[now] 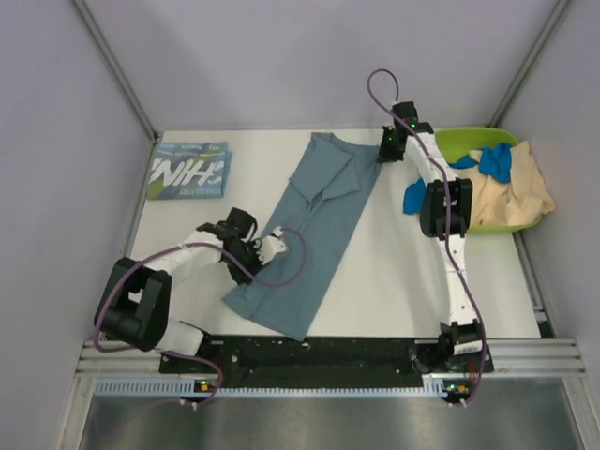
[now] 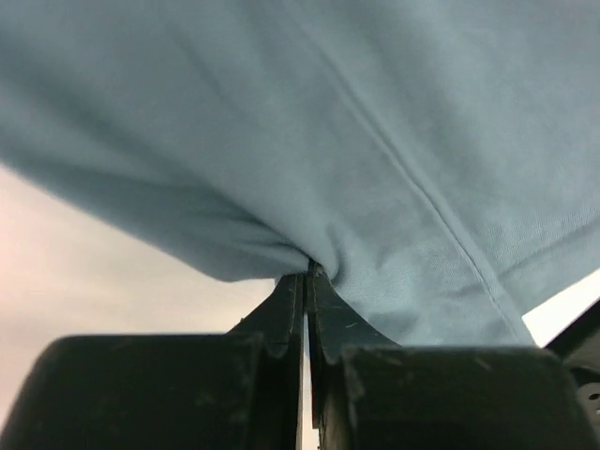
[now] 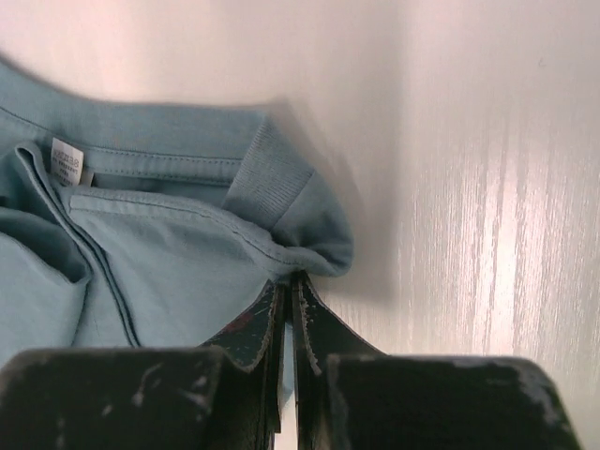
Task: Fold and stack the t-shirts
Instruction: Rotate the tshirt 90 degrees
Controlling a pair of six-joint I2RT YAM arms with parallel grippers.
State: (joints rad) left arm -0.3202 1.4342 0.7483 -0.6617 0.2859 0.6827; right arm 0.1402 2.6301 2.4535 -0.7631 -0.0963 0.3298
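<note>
1. Slate-blue t-shirt (image 1: 319,220): lies diagonally across the middle of the tabletop (image 1: 394,281), its upper part folded over.
2. Left jaws: pinched tight on a bunch of cloth at the shirt's left edge.
3. Right jaws: closed on the cloth beside the ribbed collar, at the far end.
4. Teal lettered t-shirt (image 1: 190,171): folded, far-left corner, well apart.
5. Lime-green tub (image 1: 469,139): far right, beside the right arm; the bright blue t-shirt (image 1: 497,161) and cream t-shirt (image 1: 520,192) spill over it.
</note>
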